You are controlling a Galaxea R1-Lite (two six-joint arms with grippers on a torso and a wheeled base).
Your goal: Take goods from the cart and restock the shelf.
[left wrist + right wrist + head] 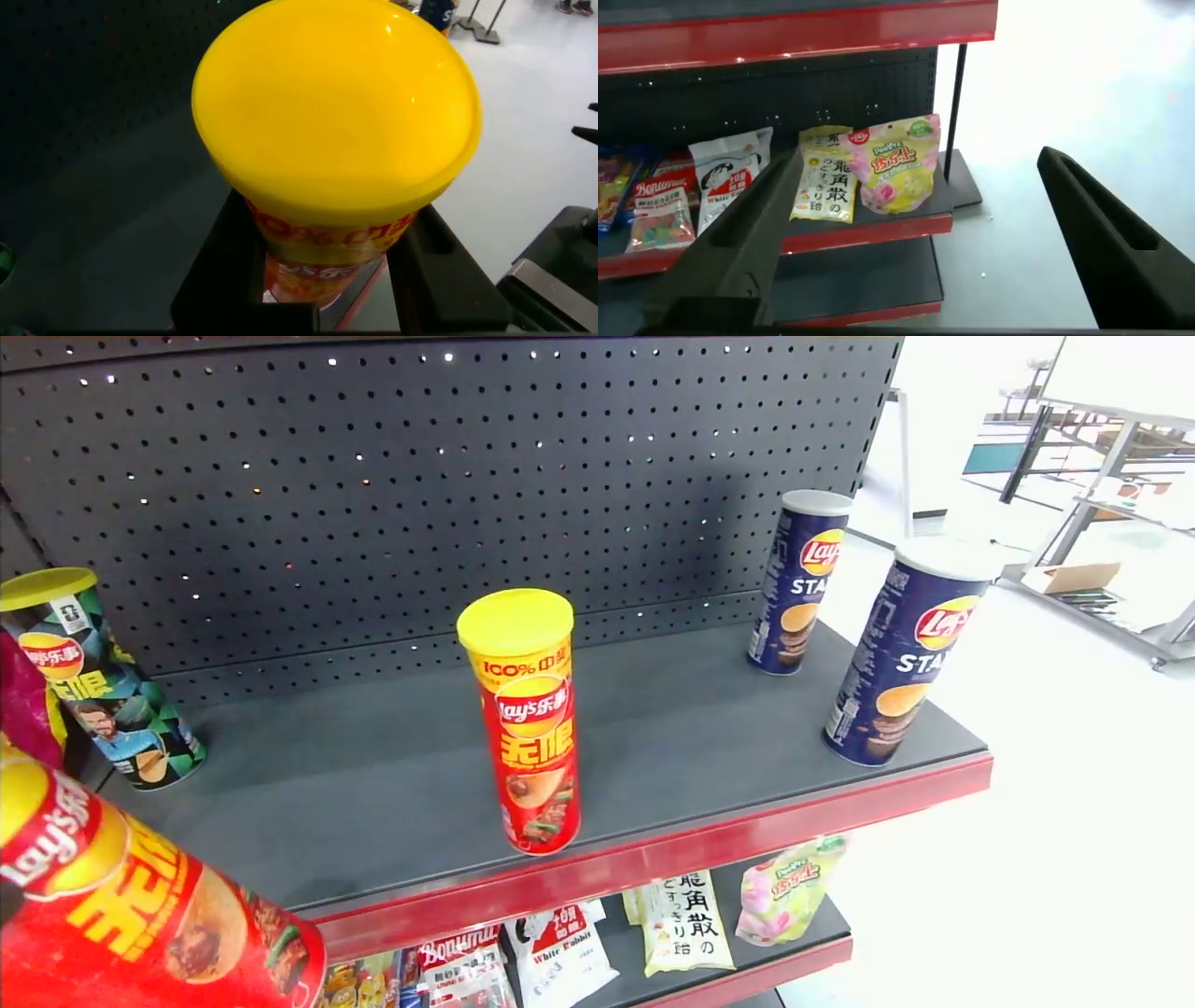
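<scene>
**Presently: restock part done, one can in the claw**

Firstly, at the left, the left claw is closed on the held can, with a finger on each side of the body below the yellow lid. That can is tilted, low and forward of the shelf at its left end. It is not yet set down.

Four cans stand upright and well apart on the shelf:
- The green can is at the far left, by the pegboard.
- The red can is in the middle, near the front edge.
- The back blue can is at the right.
- The front blue can is at the right corner.

We judge these four placed and the held can the item outstanding. Wide gaps suggest more stock is wanted, though we cannot tell how much.

At the right, the right claw gapes wide and holds nothing. It sits low, before the bags on the lower shelf.

On labels, the held can and the red can match: red body, yellow lettering, yellow lid. The green can has a yellow lid and a printed figure. The blue cans have pale lids, a round red-and-yellow badge and white lettering. The print is legible, in Latin letters and Chinese characters, and we do not transcribe it.
</scene>
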